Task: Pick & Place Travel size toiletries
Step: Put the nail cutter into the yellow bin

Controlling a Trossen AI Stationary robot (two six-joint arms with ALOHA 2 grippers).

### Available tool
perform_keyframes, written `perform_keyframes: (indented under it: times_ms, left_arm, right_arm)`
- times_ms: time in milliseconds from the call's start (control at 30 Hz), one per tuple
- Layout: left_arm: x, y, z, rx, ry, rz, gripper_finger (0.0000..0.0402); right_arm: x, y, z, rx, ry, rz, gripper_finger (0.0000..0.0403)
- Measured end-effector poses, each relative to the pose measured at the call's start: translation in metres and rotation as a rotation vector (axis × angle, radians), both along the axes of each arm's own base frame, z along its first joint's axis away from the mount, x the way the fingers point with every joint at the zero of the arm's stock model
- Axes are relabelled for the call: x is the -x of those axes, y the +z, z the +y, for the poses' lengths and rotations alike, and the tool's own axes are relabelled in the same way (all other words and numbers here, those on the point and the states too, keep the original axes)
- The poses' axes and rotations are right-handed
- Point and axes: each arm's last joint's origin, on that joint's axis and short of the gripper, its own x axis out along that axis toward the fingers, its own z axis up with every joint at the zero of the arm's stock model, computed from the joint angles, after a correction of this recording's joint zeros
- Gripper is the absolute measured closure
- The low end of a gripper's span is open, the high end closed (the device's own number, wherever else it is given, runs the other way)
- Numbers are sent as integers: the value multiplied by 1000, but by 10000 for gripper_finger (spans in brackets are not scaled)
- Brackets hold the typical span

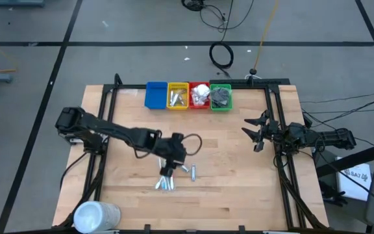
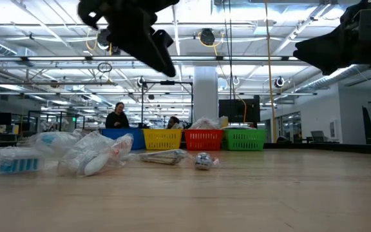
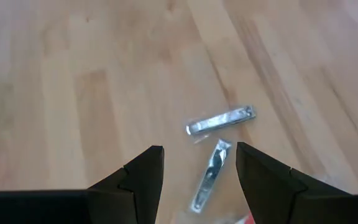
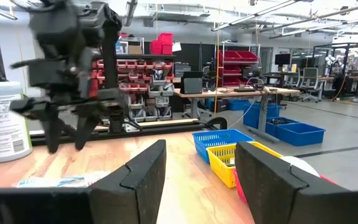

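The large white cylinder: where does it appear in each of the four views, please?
High view: large white cylinder at the bottom left table corner, standing upright.
Low view: cannot be told apart from the clear-wrapped items at the left.
Left wrist view: not in it.
Right wrist view: at the left edge, upright in the picture, beside the left arm.
Shared landmark: the yellow bin, second in the row of coloured bins.
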Motion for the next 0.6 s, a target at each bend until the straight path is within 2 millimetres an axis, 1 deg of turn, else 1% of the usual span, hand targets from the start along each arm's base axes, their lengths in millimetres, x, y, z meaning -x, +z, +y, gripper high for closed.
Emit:
perform_keyframes:
  times_ms: [133,233,433,600]
  left_arm:
    - [-5,-15,-14,-4,-14,30,204]
    - [-12,-31,-20,5,-6,55,204]
    - [-23,-67,-20,-4,0,145,204]
    - [-27,-83,-16,-3,14,189,204]
  right_arm:
    - [0,0,0,0,1,2,222]
    - [-1,0,0,0,0,4,222]
    - [-1,0,0,0,0,1,222]
    - [-1,0,0,0,0,3,222]
